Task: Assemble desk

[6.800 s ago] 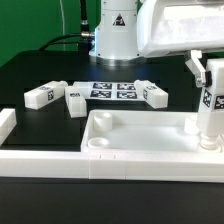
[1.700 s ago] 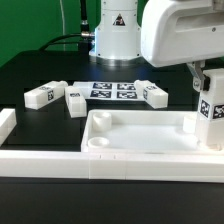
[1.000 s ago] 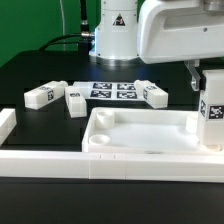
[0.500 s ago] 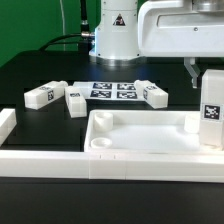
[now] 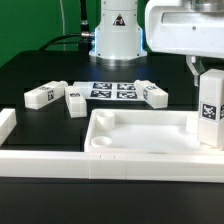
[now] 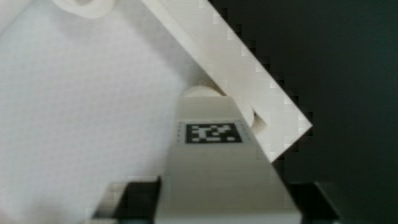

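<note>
The white tray-like tabletop (image 5: 140, 130) lies at the front of the table, with a round socket (image 5: 101, 142) at its near left corner. A white block leg (image 5: 209, 110) with a black-and-white tag stands upright at the tabletop's corner on the exterior view's right. My gripper (image 5: 206, 72) comes down from above and is shut on the top of this leg. In the wrist view the leg (image 6: 217, 150) runs between my two dark fingers (image 6: 139, 200), over the tabletop's rim (image 6: 249, 80). Three more tagged legs (image 5: 40, 95) (image 5: 75, 100) (image 5: 155, 95) lie loose behind the tabletop.
The marker board (image 5: 113, 90) lies flat behind the tabletop, between the loose legs. Long white border bars run along the front (image 5: 60, 162) and the exterior view's left (image 5: 5, 125). The robot's base (image 5: 117, 30) stands at the back.
My gripper has turned about its upright axis with the leg in it. The leg's tagged face has swung round. The leg stays in the same corner.
</note>
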Available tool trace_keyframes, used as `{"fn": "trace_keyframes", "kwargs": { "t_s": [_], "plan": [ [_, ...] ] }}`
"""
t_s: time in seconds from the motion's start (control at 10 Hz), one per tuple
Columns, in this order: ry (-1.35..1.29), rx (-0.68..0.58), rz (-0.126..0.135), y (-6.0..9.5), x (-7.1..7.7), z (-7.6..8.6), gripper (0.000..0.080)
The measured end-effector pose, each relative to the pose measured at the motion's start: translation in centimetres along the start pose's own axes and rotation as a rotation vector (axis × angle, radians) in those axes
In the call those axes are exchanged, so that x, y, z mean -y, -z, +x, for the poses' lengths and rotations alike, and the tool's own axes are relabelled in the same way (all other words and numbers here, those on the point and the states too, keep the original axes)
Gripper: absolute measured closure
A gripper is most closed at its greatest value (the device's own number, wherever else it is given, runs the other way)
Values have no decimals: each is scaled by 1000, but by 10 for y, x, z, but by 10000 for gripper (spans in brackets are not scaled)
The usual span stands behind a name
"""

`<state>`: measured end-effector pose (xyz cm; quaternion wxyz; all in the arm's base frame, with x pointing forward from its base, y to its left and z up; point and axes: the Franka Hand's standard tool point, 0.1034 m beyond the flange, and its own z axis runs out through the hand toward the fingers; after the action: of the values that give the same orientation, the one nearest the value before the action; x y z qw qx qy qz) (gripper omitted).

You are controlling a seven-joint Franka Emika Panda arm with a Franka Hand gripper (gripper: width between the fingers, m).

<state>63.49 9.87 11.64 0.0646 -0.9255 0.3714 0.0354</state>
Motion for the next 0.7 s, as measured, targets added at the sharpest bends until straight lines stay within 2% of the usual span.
{"fn": "trace_keyframes", "kwargs": {
  "t_s": [0.1,0.2,0.7],
  "plan": [
    [36,0,0,0,0,0,310],
    [66,-1,0,1,1,0,187],
    [399,-2,1,2,3,-1,152]
  ]
}}
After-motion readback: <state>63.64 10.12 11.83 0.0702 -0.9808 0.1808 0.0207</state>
